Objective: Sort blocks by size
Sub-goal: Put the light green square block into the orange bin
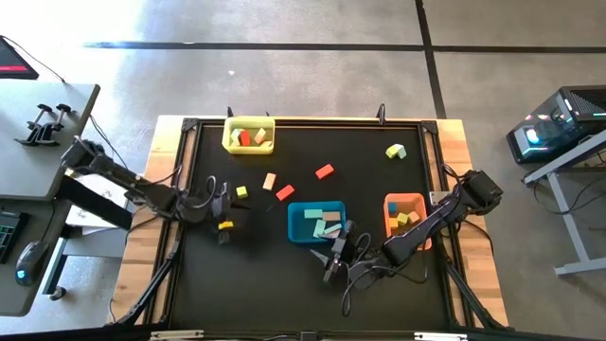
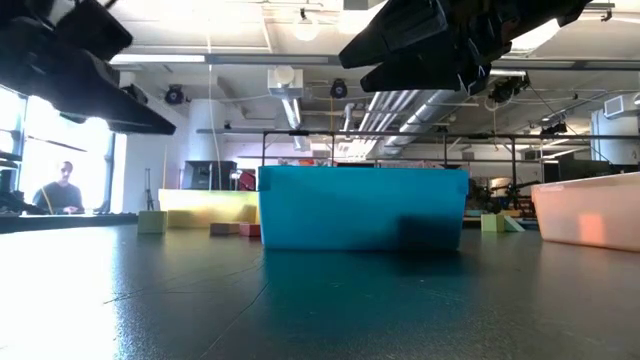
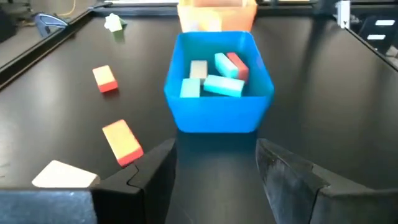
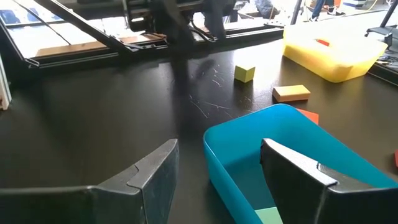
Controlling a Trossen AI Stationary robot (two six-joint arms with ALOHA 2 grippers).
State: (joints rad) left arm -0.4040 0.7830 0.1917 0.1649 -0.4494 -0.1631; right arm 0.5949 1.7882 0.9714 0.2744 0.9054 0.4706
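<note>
Loose blocks lie on the black table: a lime cube (image 1: 242, 192), a tan bar (image 1: 270, 181), two red bars (image 1: 285, 192) (image 1: 325, 171), a pale green block (image 1: 396, 151) and a small yellow block (image 1: 225, 225). My left gripper (image 1: 222, 204) (image 3: 214, 149) hangs open at the table's left, pointing at the blue tray (image 3: 217, 112), with nothing between its fingers. My right gripper (image 1: 333, 258) (image 4: 219, 146) stands open above the near side of the blue tray (image 4: 280, 149), clear of it in the low view.
The blue tray (image 1: 316, 223) holds several blocks (image 3: 214, 78). The yellow tray (image 1: 249, 134) at the far left and the orange tray (image 1: 405, 213) at the right also hold blocks. A raised frame (image 1: 312, 121) runs round the table. A person (image 2: 62, 188) sits far behind.
</note>
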